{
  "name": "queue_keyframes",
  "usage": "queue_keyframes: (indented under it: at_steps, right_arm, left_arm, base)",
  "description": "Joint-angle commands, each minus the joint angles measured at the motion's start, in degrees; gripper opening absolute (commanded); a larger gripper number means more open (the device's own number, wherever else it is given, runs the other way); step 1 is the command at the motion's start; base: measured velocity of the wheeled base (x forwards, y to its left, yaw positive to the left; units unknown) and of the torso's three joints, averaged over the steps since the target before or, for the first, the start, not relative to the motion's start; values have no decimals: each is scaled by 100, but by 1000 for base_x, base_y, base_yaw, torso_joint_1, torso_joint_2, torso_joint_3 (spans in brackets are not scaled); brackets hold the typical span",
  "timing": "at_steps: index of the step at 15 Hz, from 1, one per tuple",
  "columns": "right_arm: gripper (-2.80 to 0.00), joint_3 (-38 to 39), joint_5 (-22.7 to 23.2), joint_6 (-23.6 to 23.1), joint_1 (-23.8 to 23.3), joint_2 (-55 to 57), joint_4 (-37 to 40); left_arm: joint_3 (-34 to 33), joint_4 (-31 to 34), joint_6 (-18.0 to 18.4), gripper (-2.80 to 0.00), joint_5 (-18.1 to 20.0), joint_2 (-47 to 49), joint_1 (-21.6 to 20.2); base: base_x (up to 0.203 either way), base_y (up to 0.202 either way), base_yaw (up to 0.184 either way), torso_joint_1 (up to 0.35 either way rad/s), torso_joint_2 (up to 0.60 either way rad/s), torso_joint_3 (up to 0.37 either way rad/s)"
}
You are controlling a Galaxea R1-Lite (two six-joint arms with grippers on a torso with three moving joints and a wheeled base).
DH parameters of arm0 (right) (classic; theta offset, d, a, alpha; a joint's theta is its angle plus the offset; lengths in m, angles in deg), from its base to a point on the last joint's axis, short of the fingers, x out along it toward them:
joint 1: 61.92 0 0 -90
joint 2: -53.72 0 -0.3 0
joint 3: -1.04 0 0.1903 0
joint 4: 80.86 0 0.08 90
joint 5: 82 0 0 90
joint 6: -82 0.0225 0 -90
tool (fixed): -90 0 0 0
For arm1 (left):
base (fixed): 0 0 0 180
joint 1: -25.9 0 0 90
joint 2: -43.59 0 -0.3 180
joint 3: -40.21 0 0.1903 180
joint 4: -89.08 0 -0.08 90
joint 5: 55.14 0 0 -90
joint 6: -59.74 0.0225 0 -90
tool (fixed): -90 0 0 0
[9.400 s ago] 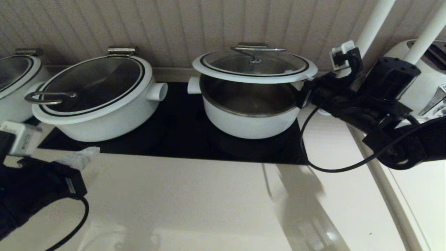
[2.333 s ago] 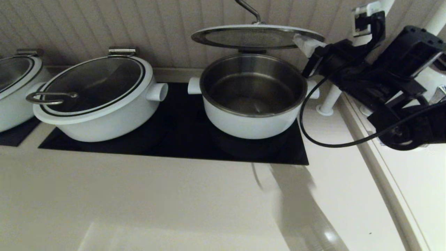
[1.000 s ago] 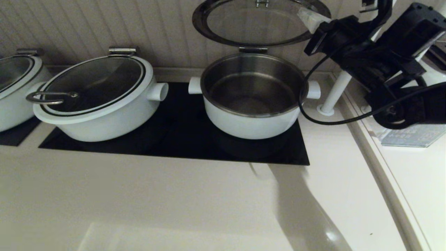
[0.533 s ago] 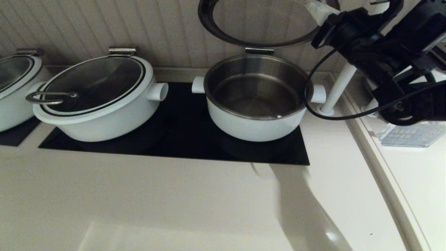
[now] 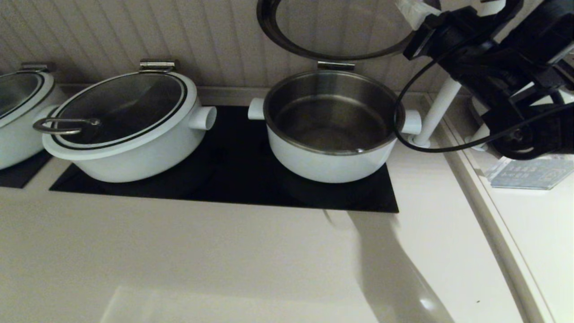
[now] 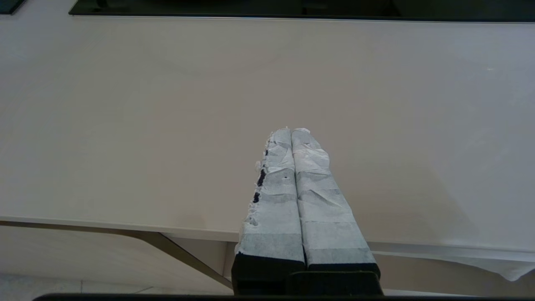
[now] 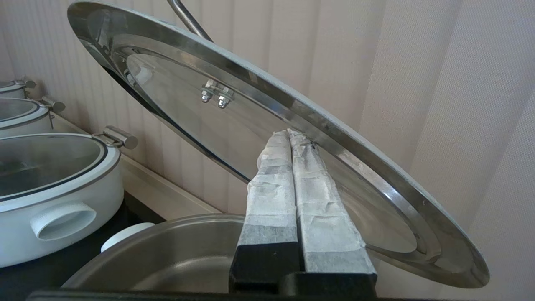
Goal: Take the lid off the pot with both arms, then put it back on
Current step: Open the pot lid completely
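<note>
The lid (image 5: 287, 42) stands tilted up on its steel hinge bracket (image 5: 335, 65) behind the pot (image 5: 329, 159), its underside facing me. The pot is open and its steel inside is empty. My right gripper (image 5: 410, 8) is shut, and its taped fingertips touch the underside of the lid's steel rim on the right side. In the right wrist view the gripper (image 7: 289, 133) rests against the lid (image 7: 259, 104) above the pot (image 7: 175, 251). My left gripper (image 6: 291, 130) is shut and empty over the bare counter, out of the head view.
A wider white pot (image 5: 121, 121) with its own lid sits to the left on the black cooktop (image 5: 224, 179). Another pot (image 5: 18, 103) is at the far left. A white post (image 5: 437, 112) and a clear plaque (image 5: 533, 172) stand at the right. The panelled wall is close behind.
The lid has swung from nearly level to steeply tilted, with my right gripper rising under its rim. The pot has shifted slightly right. My left arm has left the head view.
</note>
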Motion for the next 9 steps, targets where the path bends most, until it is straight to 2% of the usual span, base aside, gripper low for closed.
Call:
queue_keyframes:
  at_steps: [1,9]
  right_arm:
    - [-280,39,25,-8,12,-28,-53]
    - [-280,202,-30,-8,-120,-25,168]
  left_arm:
    - [0,0,0,-280,-1,-2,2]
    - [0,0,0,-280,6,-2,11]
  base:
    - [0,0,0,0,0,0]
    - [0,0,0,0,0,0]
